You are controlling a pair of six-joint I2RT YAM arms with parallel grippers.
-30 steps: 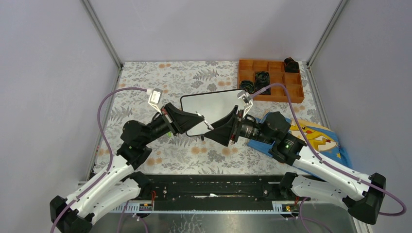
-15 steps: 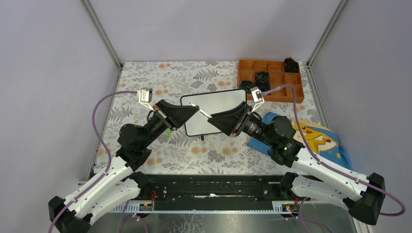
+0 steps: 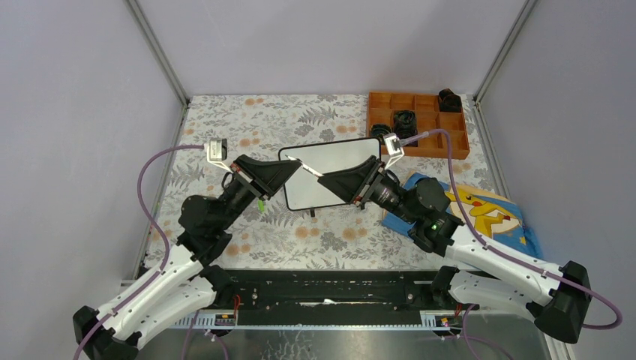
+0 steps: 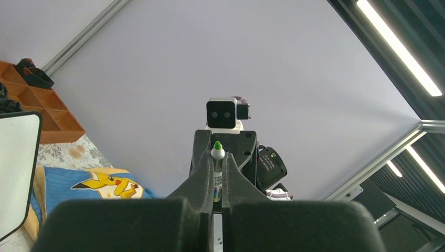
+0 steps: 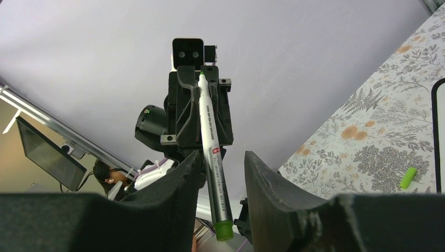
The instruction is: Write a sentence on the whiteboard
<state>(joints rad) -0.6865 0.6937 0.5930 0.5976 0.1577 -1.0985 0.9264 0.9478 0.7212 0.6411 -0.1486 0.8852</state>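
whiteboard sits at the middle of the flowered table in the top view, its near part hidden under the two arms that meet above it. the left hand and right hand point at each other, tips close, with a white marker bridging them. an orange tray is at the far right corner, a blue cloth lies partly under the right arm, and a small green cap lies beside the left arm. in the left wrist view the left hand's fingers are pressed together on the marker, whose green end sticks out away from the right hand; the whiteboard shows at the left edge, cloth and tray past it. in the right wrist view the right hand's fingers stand apart on either side of the marker's barrel, which runs close against one of them; its far end sits in the left hand, and the whiteboard's black edge shows at the right border, the green cap near it.
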